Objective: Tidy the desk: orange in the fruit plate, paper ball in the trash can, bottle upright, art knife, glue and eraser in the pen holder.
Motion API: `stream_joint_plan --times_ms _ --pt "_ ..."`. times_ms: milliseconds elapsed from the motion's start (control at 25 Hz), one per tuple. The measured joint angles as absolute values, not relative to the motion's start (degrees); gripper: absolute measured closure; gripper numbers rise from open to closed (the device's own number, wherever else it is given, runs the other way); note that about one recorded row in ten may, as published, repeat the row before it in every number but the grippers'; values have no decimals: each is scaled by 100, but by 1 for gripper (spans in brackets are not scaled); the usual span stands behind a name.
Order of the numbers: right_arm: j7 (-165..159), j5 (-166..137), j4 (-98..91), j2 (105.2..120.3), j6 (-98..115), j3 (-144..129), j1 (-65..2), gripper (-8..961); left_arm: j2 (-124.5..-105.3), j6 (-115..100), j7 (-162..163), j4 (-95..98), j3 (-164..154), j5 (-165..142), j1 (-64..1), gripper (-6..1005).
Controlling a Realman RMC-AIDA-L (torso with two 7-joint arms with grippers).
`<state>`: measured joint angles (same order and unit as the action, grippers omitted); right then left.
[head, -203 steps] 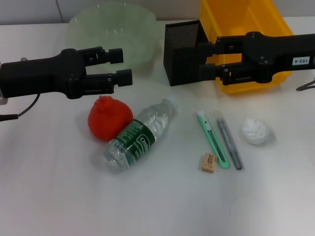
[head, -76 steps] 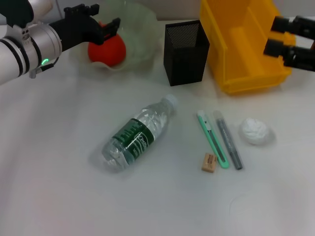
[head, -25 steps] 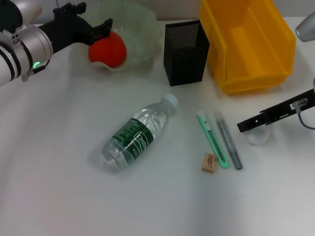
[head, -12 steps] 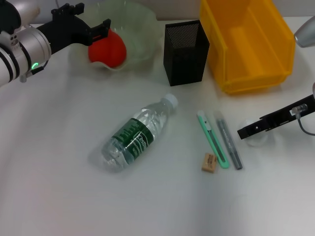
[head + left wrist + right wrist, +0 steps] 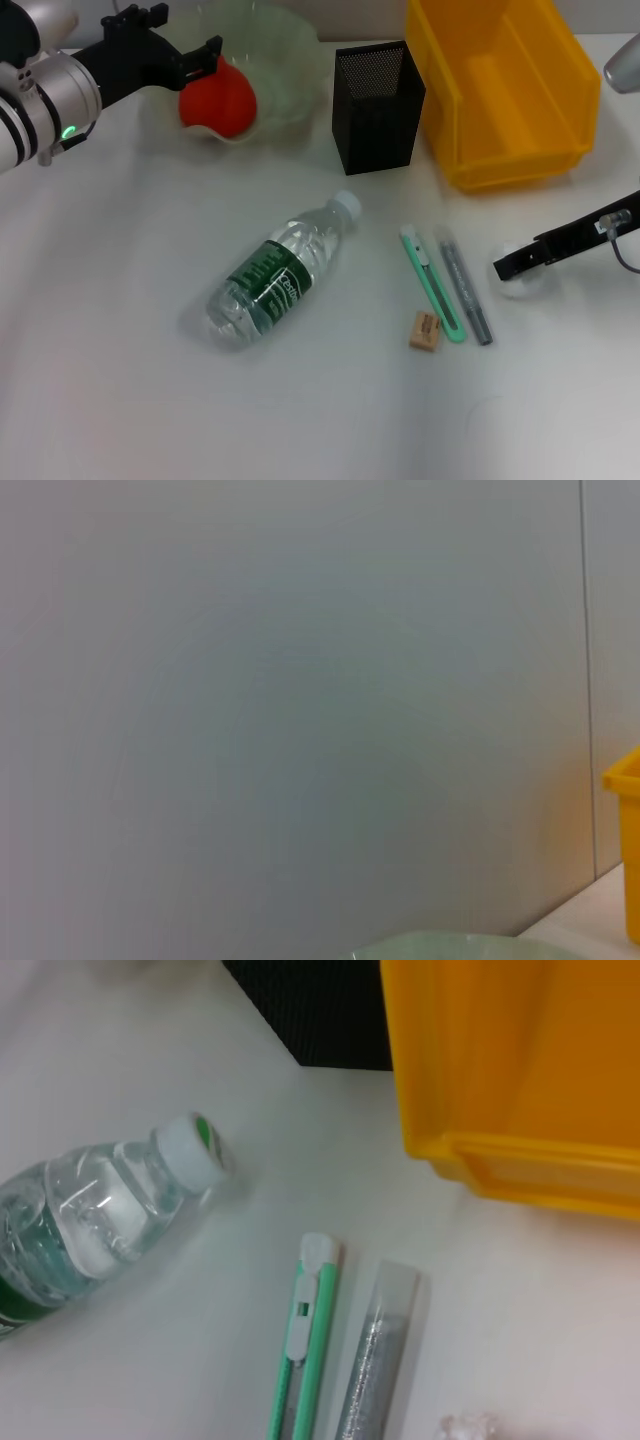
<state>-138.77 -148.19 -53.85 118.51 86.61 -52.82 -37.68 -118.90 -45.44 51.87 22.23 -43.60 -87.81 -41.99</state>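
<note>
In your head view, the left gripper (image 5: 180, 55) sits at the far left corner of the desk (image 5: 110, 390), its two black fingers apart and clear of the orange (image 5: 220, 100), which rests inside the fruit plate (image 5: 290, 50) against that bowl's near left rim. The pen holder (image 5: 377, 105) stands upright near the far edge, with the trash can (image 5: 500, 90) just beside it toward the far right corner. The bottle (image 5: 280, 270) lies on its side around the middle of the desk, cap pointing toward the pen holder. Toward the right edge from it, the art knife (image 5: 432, 283) and the glue (image 5: 465, 297) lie side by side, close and roughly parallel, and the eraser (image 5: 426, 331) lies just beside the knife's near end. The right gripper (image 5: 515, 268) is down near the right edge over the paper ball (image 5: 518, 287); you see only a dark finger edge across the ball, so you cannot tell how its fingers stand. Your left wrist view gives you a plain grey wall, a sliver of the fruit plate's rim and a corner of the trash can. Your right wrist view shows the bottle's cap end, the art knife and glue side by side, the trash can's wall, the pen holder's base and a scrap of the paper ball.
</note>
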Motion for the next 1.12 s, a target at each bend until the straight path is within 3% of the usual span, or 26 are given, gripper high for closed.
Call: stream_joint_plan --times_ms 160,520,640,880,1040,1120 --pt "-13878 -14803 -5426 11804 8761 -5224 -3743 471 -11882 -4544 5186 2224 -4359 -8780 -4177 187" --pt "-12674 -12697 -5481 11438 9754 -3618 -3142 481 -11890 -4589 5185 2226 -4357 -8759 -4154 186" --pt "-11800 -11480 -5095 11376 9748 -3251 -2836 481 -11890 -4634 5185 2229 -4375 -8652 -4147 186" --pt "-9446 -9776 -4165 11619 8820 -2910 -2558 483 -11884 -4780 5185 2246 -4359 -8523 -4126 186" --pt "-8186 -9398 -3844 11882 7509 -2958 -2843 481 -11882 -4947 5196 2277 -4385 -8381 -4061 186" --pt "-8122 -9400 -3797 11903 7160 -3023 -2939 479 -11883 -5033 5218 2288 -4393 -8350 -4034 186"
